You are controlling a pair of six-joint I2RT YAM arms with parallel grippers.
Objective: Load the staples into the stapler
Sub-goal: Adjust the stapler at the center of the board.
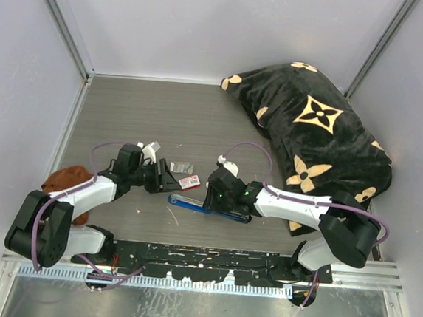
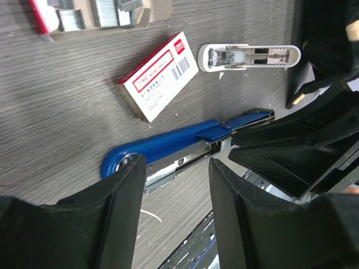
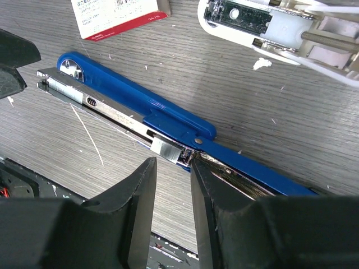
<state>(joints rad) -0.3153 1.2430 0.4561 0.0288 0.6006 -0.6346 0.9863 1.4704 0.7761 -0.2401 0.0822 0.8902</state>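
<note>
Soft, even overhead light fills the top view. Shadows around the blue stapler (image 1: 209, 207) on the grey surface (image 1: 141, 115) are faint. Beyond the stapler to its right, a black cushion (image 1: 310, 137) loses detail in its dark folds. In the left wrist view the stapler and the wood grain are sharp, while the left fingers (image 2: 106, 224) in front of it look dark and soft-edged. In the right wrist view the stapler's metal channel gleams, and the right fingers (image 3: 120, 224) nearest the lens are blurred.

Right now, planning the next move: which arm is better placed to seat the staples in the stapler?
Right, probably. The right gripper, open, hovers at the staples in the stapler channel; the left gripper, also open, is off by its rounded end.
</note>
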